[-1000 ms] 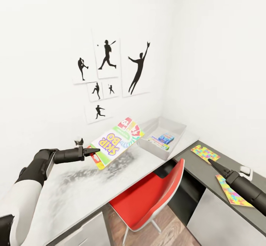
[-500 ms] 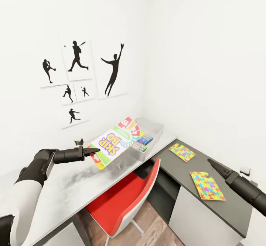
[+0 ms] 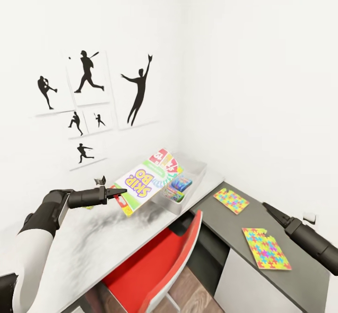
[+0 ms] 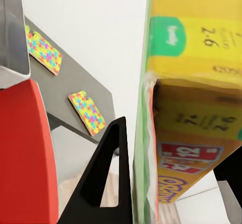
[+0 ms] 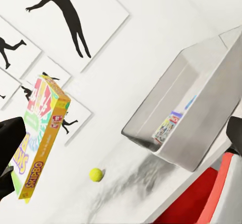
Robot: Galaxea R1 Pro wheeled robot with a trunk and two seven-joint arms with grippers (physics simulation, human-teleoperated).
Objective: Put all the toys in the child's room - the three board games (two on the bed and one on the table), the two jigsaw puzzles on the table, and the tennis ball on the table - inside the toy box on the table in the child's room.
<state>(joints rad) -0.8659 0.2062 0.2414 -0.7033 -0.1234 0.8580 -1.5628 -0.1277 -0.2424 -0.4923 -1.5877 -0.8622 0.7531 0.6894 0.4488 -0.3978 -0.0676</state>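
Observation:
My left gripper is shut on a corner of the large green-yellow board game, held tilted above the white table. Just behind it stands the grey toy box, with the small blue board game inside. The tennis ball lies on the white top near the toy box. Both jigsaw puzzles lie flat on the lower dark grey section. Above that section hovers my right gripper, open and empty, its fingertips at the picture's edges.
A red chair is tucked under the table between the white top and the dark grey section. Black baseball silhouette pictures hang on the white wall behind. The table sits in a room corner, walls on two sides.
The camera has swung to the right, so the wall pictures, toy box and puzzles slid left in the picture. Both arms hold the same pose, and the game stays in my left gripper.

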